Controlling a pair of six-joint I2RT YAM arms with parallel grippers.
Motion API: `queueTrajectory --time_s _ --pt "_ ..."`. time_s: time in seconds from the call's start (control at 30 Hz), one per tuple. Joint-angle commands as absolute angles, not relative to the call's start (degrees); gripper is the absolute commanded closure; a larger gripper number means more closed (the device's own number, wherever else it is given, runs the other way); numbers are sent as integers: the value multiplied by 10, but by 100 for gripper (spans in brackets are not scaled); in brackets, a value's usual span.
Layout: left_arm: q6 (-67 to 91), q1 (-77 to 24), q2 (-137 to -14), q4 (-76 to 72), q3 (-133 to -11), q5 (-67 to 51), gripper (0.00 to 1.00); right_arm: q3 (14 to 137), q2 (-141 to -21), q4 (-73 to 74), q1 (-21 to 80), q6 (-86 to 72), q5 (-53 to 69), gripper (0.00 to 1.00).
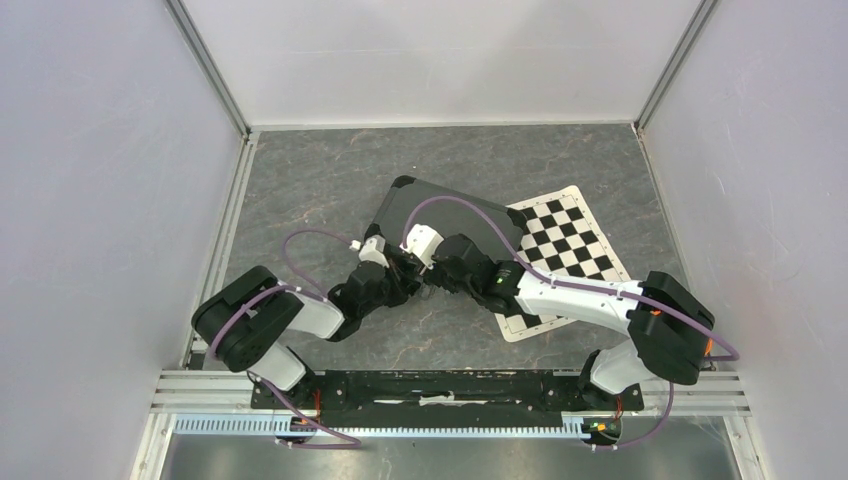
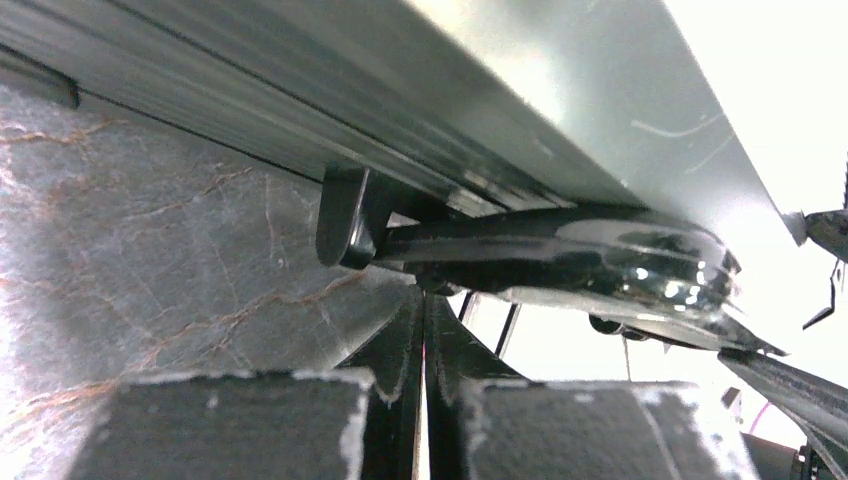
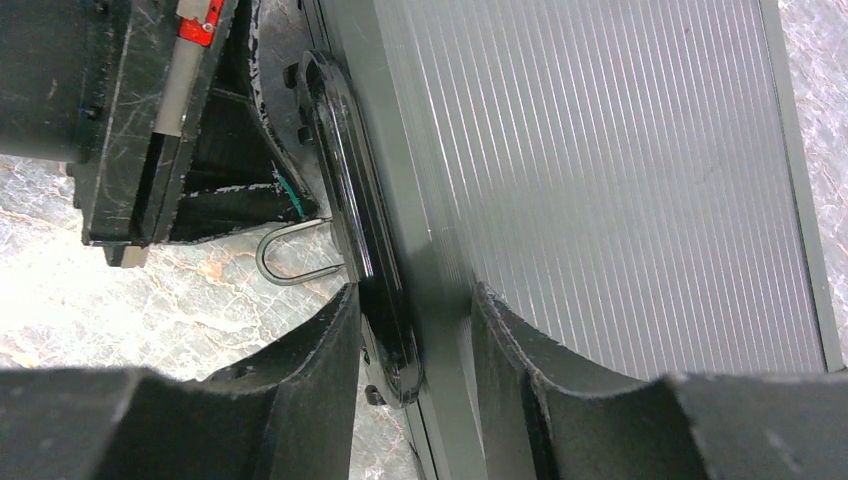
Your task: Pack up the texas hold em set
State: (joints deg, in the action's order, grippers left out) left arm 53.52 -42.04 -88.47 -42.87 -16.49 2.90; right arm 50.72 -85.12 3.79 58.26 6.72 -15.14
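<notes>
Closed black case [image 1: 452,216] mid-frame on grey counter [image 1: 320,170], left claw [image 2: 424,340] pressed together beside its handle [image 3: 350,200], right claw [image 3: 412,300] spread astride that handle, checkered mat [image 1: 565,235] right.

Left arm [image 1: 315,318]: white links, black joint housings.
Right arm [image 1: 572,293]: same build; small green light [image 1: 497,281] near wrist, orange trim [image 1: 708,345] at shoulder.
Purple looping cables [image 1: 455,198]: one per arm.
Finger pads [image 2: 230,425]: black, edges scuffed white.
</notes>
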Motion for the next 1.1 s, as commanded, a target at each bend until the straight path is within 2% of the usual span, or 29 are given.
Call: queueTrajectory --time_s 0.0,0.7,1.07 --pt "549 -432 -855 -459 -156 -66 98 468 -888 129 564 32 -123 70" --pt "529 -420 -819 -395 -168 -45 98 452 -868 115 564 40 -72 68" --pt "533 -415 -840 -418 -196 -39 98 453 -881 122 568 59 -79 52"
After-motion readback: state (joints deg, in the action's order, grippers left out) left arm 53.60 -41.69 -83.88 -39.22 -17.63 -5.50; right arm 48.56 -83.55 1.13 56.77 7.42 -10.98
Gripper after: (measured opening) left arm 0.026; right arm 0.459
